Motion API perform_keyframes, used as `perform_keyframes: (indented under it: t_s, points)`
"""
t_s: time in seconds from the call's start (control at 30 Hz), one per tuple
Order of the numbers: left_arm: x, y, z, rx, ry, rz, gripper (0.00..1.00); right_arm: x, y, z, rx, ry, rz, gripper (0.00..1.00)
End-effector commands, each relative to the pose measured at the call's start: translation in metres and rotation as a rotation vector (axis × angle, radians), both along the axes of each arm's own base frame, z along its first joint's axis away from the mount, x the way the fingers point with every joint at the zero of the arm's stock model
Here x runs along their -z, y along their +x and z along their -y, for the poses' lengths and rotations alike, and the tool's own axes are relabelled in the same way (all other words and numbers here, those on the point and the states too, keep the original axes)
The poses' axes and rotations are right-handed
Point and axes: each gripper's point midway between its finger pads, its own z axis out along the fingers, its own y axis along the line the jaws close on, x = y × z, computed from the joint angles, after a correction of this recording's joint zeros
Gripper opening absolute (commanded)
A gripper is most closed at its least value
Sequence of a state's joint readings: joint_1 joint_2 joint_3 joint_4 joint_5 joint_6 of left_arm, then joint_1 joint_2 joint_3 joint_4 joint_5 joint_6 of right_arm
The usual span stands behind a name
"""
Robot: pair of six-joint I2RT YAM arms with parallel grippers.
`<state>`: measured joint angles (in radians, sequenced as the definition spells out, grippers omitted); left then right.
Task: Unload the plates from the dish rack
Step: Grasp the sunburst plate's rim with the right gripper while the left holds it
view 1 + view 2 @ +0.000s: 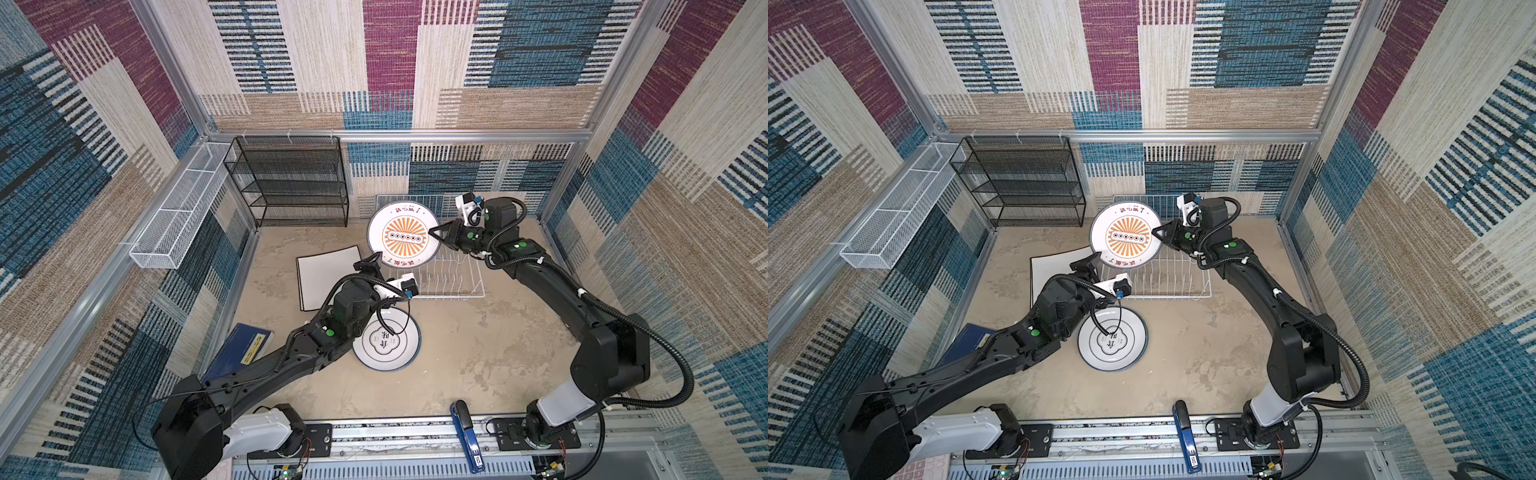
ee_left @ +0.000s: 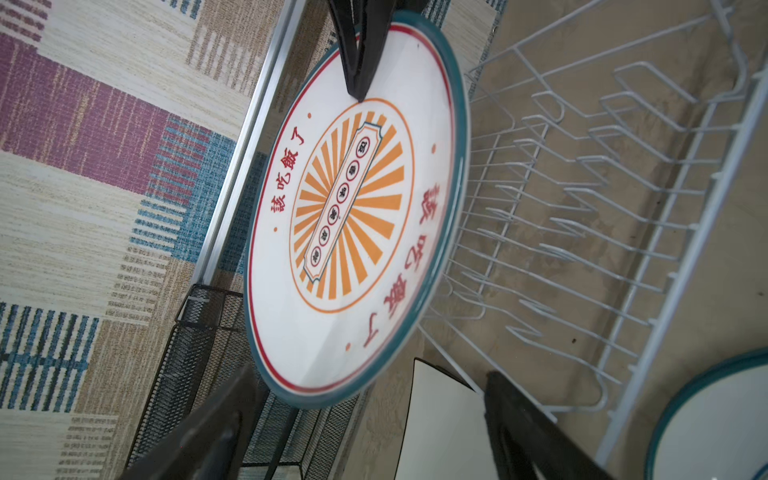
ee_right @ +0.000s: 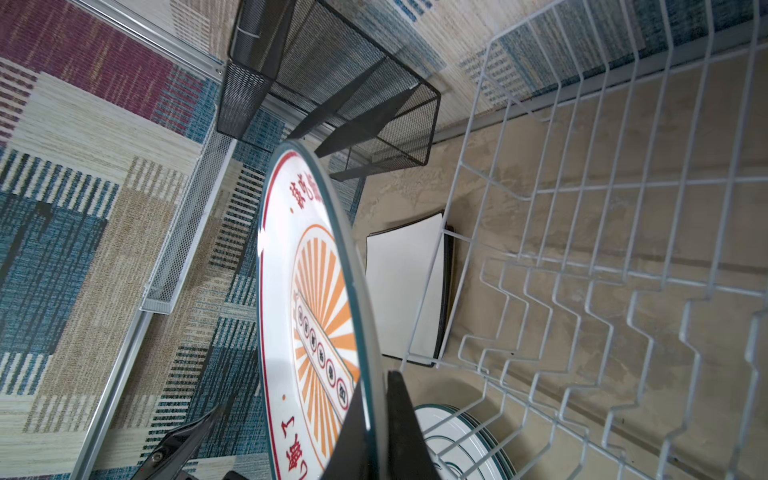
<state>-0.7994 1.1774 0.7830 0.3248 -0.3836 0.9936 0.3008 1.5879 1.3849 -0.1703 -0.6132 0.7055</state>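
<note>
The right gripper (image 1: 437, 232) pinches the rim of the round sunburst plate (image 1: 404, 237), one finger on the printed face and one behind. The plate hangs on edge, clear of the white dish rack (image 1: 451, 286), which sits below the gripper with its tines bare in both wrist views. The left gripper (image 1: 369, 262) moves with jaws spread wide and empty, just short of the rim opposite the pinch. A stack of square plates (image 1: 324, 274) lies flat beneath it, and a stack of round plates (image 1: 388, 345) rests on the table back toward its arm. The plate looks stiff, glazed and breakable, and probably slick. A single edge pinch could let it swing or slip, so a second hold on the far rim, or a slow lowering flat, seems the safer handling.
</note>
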Motion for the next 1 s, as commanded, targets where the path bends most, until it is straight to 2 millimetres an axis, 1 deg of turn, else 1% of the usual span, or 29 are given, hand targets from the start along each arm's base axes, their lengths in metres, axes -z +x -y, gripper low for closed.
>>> perform_keyframes:
  t_s: [0.0, 0.1, 0.23, 0.3, 0.37, 0.47, 0.63, 0.7, 0.8, 0.9, 0.97]
  points:
    - [-0.007, -0.015, 0.004, 0.054, -0.197, -0.1, 0.89, -0.035, 0.011, 0.006, 0.063, 0.064, 0.114, 0.0]
    - [-0.025, -0.031, 0.006, 0.122, -0.359, -0.159, 0.92, -0.038, 0.012, 0.009, 0.072, 0.058, 0.139, 0.0]
    - [-0.052, -0.043, 0.004, 0.167, -0.55, -0.236, 0.93, -0.035, 0.013, 0.009, 0.069, 0.039, 0.142, 0.0]
    - [-0.065, -0.045, -0.001, 0.179, -0.659, -0.275, 0.93, -0.033, 0.013, 0.01, 0.069, 0.036, 0.141, 0.0]
    - [-0.077, -0.039, -0.012, 0.153, -0.8, -0.364, 0.95, -0.032, 0.011, 0.01, 0.066, 0.033, 0.141, 0.0]
    - [-0.084, -0.027, -0.025, 0.121, -0.973, -0.512, 0.95, -0.032, 0.008, 0.01, 0.059, 0.029, 0.149, 0.0]
    - [-0.093, -0.005, -0.033, 0.147, -1.168, -0.691, 0.94, -0.033, 0.002, 0.012, 0.054, 0.02, 0.166, 0.0]
    - [-0.092, 0.01, -0.039, 0.122, -1.257, -0.751, 0.94, -0.033, -0.001, 0.012, 0.048, 0.019, 0.169, 0.0]
    - [-0.086, 0.029, -0.04, 0.12, -1.366, -0.87, 0.92, -0.032, -0.005, 0.011, 0.031, 0.018, 0.171, 0.0]
    - [-0.074, 0.047, -0.039, 0.125, -1.457, -1.0, 0.9, -0.03, -0.007, 0.008, 0.007, 0.016, 0.166, 0.0]
    - [-0.067, 0.054, -0.032, 0.166, -1.473, -1.094, 0.88, -0.027, -0.008, 0.006, -0.006, 0.013, 0.156, 0.0]
